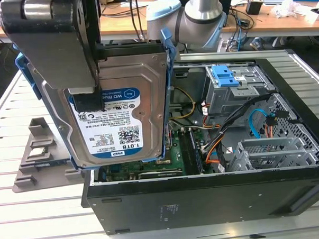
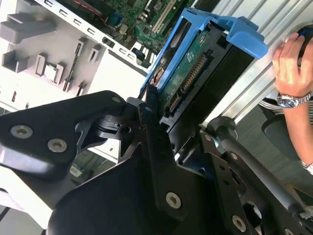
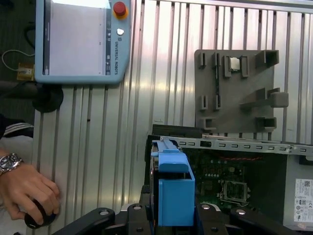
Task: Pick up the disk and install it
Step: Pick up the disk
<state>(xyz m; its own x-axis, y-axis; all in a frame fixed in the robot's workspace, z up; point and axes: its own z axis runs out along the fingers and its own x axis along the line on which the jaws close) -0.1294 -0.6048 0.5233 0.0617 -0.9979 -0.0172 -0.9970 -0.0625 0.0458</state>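
**A:** What is the gripper (image 2: 155,113) doing?

**B:** Its fingers are clamped on the disk (image 1: 128,107), one against each flat face, gripping near one end. The rest of the drive hangs below them, label side towards the exterior camera, its blue rails (image 3: 172,193) running along the edges.

**A:** So the disk is off the table?

**B:** Yes, it is carried in the air. Directly beneath it is the open computer case (image 1: 205,205), at the end where the motherboard (image 3: 220,178) lies. The grey plastic stand (image 1: 38,156) sits just outside that end of the case. The drive cage (image 1: 233,95) with its blue tab is well apart from the gripper, across the case interior.

**A:** What worries you?

**B:** The hold first. I judge that a pinch at one end leaves a long lever below it, so any knock could twist the drive in the fingers. It already looks slightly tilted, and a tilted drive could jam a rail on the cage mouth.

**A:** Anything else?

**B:** The loose cables (image 1: 220,143) between gripper and cage could snag a rail. A drop here would hit the motherboard. A person's hand (image 3: 25,188) rests on the slatted table (image 3: 98,127) beside the case, near enough to mind.
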